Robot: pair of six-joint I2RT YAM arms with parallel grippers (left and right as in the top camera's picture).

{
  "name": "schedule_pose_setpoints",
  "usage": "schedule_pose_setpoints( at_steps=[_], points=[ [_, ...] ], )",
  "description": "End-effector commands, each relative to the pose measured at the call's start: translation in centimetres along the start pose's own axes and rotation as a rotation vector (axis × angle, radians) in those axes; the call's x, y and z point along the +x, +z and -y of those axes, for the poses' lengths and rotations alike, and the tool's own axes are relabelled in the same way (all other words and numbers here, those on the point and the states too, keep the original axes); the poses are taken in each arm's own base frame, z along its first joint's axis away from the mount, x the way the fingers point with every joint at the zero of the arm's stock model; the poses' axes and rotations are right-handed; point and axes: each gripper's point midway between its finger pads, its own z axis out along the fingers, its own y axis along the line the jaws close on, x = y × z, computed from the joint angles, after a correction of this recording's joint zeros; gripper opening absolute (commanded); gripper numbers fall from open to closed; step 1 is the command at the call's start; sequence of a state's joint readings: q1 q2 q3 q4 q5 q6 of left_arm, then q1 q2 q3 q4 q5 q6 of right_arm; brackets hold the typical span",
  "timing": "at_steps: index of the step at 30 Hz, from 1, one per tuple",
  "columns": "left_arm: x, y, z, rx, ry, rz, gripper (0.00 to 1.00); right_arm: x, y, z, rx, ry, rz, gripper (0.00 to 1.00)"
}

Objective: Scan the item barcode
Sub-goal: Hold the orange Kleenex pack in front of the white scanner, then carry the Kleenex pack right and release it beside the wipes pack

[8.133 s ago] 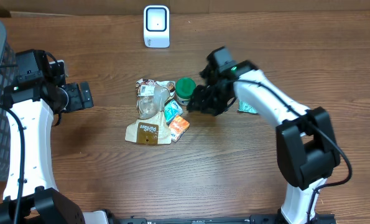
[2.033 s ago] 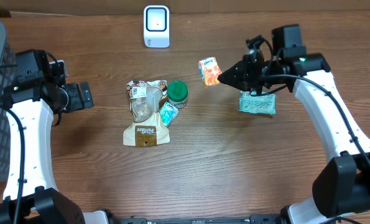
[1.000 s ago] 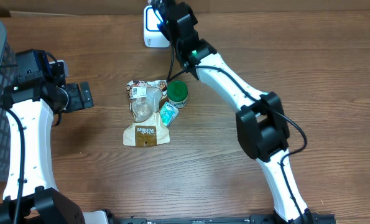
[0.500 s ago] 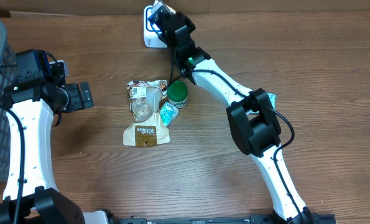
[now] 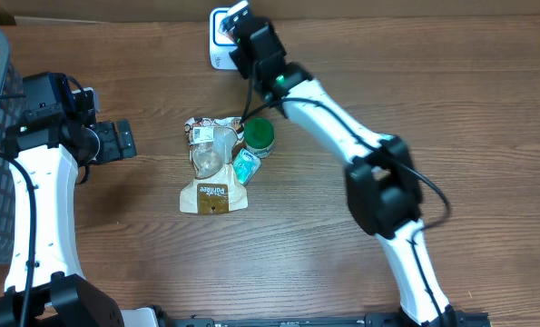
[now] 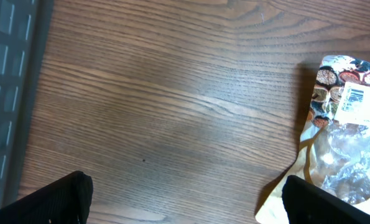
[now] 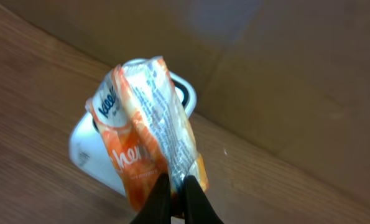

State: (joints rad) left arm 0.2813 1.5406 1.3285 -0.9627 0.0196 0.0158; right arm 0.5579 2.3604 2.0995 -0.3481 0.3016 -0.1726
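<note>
"What lies at the right edge?"

"A brown pouch (image 6: 334, 143) with a clear window and a white barcode label (image 6: 354, 99) near its top."

"And left of the pouch?"

"Bare wooden table (image 6: 172, 106), then a grey mesh basket (image 6: 10, 93), well apart from the pouch."

"The left gripper (image 6: 188, 202)?"

"Its black fingers (image 6: 60, 199) are spread wide, one just below the pouch, the other far to its left."

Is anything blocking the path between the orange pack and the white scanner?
Nothing visible does. The right hand holds the orange pack directly in front of the white scanner, with no object between them.
</note>
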Motion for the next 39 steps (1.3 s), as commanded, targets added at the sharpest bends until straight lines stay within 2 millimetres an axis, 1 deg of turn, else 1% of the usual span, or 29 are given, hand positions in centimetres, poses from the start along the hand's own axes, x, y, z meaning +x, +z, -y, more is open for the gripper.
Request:
schedule_pose_setpoints(
  at_steps=[1,2,4,6,7,8,10,11,12,13,16,20,21,22,24,30,37,38,39],
  points=[
    [-0.3,-0.1,0.1,0.007,-0.016,0.008,0.99,-8.3,-10.0,5.8,-0.043,0.326,0.109,0.04],
    [-0.3,-0.1,0.1,0.007,-0.016,0.008,0.99,-7.8,-11.6,6.7,-0.057,0.365,0.065,0.04],
    [-0.3,-0.1,0.1,0.007,-0.016,0.008,0.99,-6.4,-13.9,8.2,-0.076,0.431,-0.020,0.04],
    [-0.3,-0.1,0.1,0.007,-0.016,0.008,1.00,-4.3,-15.9,9.6,-0.092,0.481,-0.125,0.04],
    [-0.3,-0.1,0.1,0.007,-0.016,0.008,1.00,-3.4,-16.4,9.9,-0.099,0.489,-0.163,0.04],
    [-0.3,-0.1,0.1,0.007,-0.016,0.008,1.00,-1.7,-17.0,10.4,-0.109,0.500,-0.236,0.04],
    [-0.3,-0.1,0.1,0.007,-0.016,0.008,1.00,0.9,-17.6,11.0,-0.109,0.516,-0.340,0.04],
    [-0.3,-0.1,0.1,0.007,-0.016,0.008,0.99,3.2,-17.9,11.5,-0.101,0.531,-0.426,0.04],
    [-0.3,-0.1,0.1,0.007,-0.016,0.008,1.00,4.7,-18.1,11.7,-0.098,0.541,-0.480,0.04],
    [-0.3,-0.1,0.1,0.007,-0.016,0.008,0.99,6.4,-18.2,11.9,-0.095,0.553,-0.536,0.04],
    [-0.3,-0.1,0.1,0.007,-0.016,0.008,1.00,10.5,-18.1,12.1,-0.080,0.576,-0.659,0.04],
    [-0.3,-0.1,0.1,0.007,-0.016,0.007,1.00,16.2,-17.5,12.0,-0.056,0.599,-0.793,0.04],
    [-0.3,-0.1,0.1,0.007,-0.016,0.008,0.99,18.3,-17.2,11.9,-0.045,0.616,-0.835,0.04],
    [-0.3,-0.1,0.1,0.007,-0.016,0.008,0.99,19.5,-17.0,11.8,-0.037,0.630,-0.854,0.04],
    [-0.3,-0.1,0.1,0.007,-0.016,0.007,0.99,21.2,-16.6,11.7,-0.031,0.637,-0.871,0.04],
    [-0.3,-0.1,0.1,0.007,-0.016,0.007,0.99,24.9,-15.6,12.2,-0.005,0.669,-0.889,0.04],
    [-0.3,-0.1,0.1,0.007,-0.016,0.008,0.99,30.1,-15.7,12.7,0.044,0.735,-0.943,0.04],
    [-0.3,-0.1,0.1,0.007,-0.016,0.008,1.00,31.2,-15.7,13.0,0.058,0.745,-0.947,0.04],
    [-0.3,-0.1,0.1,0.007,-0.016,0.008,0.99,31.8,-15.7,13.2,0.064,0.753,-0.946,0.04]
  ],
)
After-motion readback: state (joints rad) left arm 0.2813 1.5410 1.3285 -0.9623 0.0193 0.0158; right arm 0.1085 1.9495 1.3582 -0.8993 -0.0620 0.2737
